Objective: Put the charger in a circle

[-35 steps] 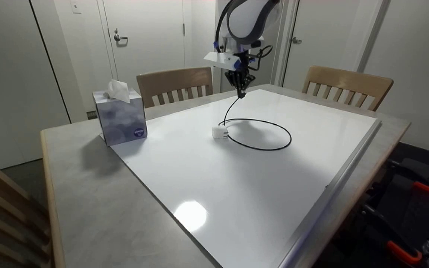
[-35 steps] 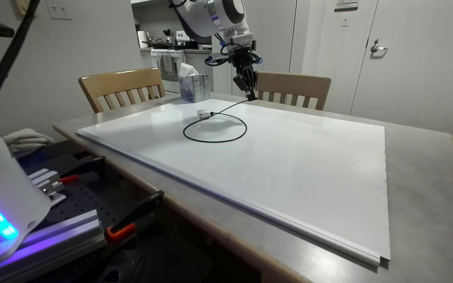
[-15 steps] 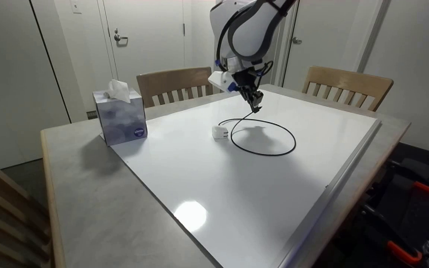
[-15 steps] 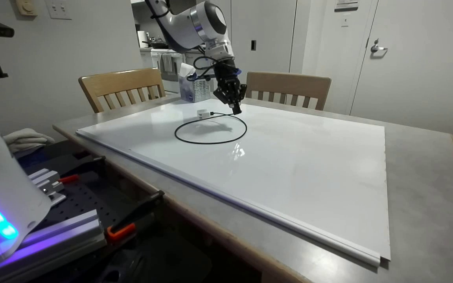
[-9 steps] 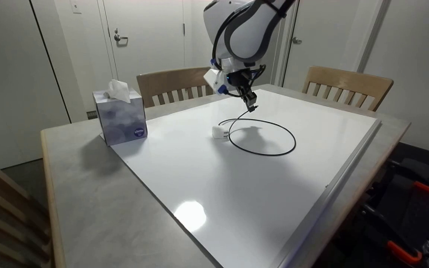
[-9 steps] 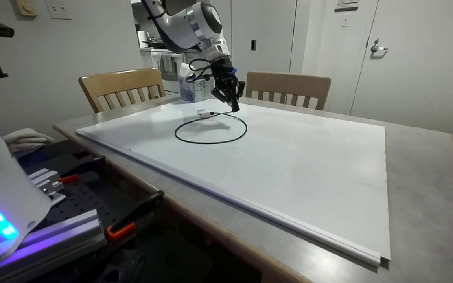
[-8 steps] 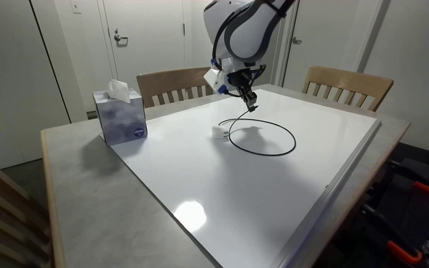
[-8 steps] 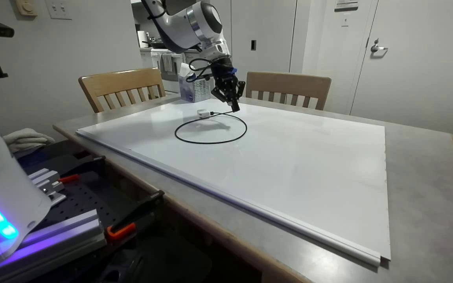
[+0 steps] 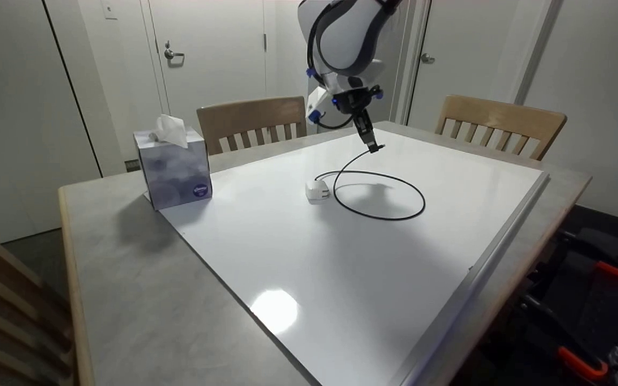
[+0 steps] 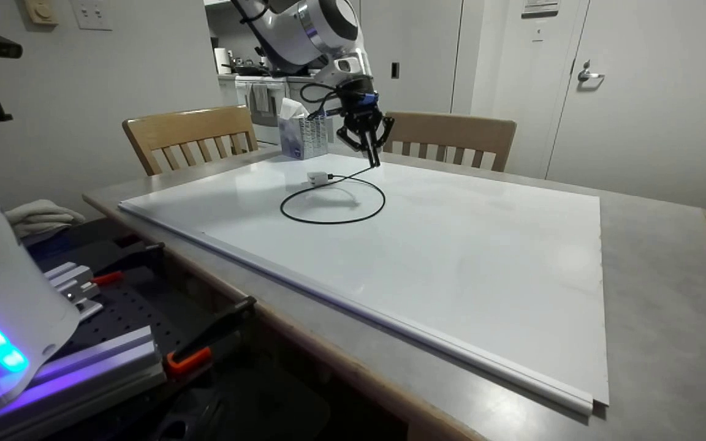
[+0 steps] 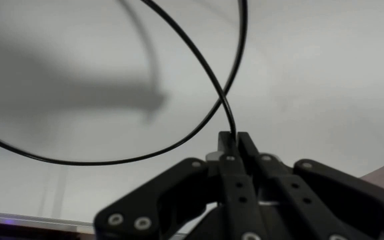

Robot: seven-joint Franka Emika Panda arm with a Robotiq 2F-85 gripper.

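Okay, in an exterior view, I see the tissue box (image 9: 176,172) at a corner of the white board (image 9: 309,252) on the tabletop (image 9: 142,300), then the charger's white plug block (image 9: 317,190) lying on that board, then my pincer (image 9: 375,148), raised, pinching the black cable (image 9: 387,219), whose loop spreads farther right.

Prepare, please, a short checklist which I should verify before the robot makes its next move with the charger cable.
1. Gripper shut on the black cable: ok, the cable runs between the closed jaws.
2. White plug block resting on the whiteboard: ok.
3. Cable crossing itself to make a loop: ok, in the wrist view.
4. Held part down on the whiteboard: not ok, it is raised above.
5. Tissue box apart from the cable: ok, in both exterior views.
6. Firmness of the grip: cannot tell.
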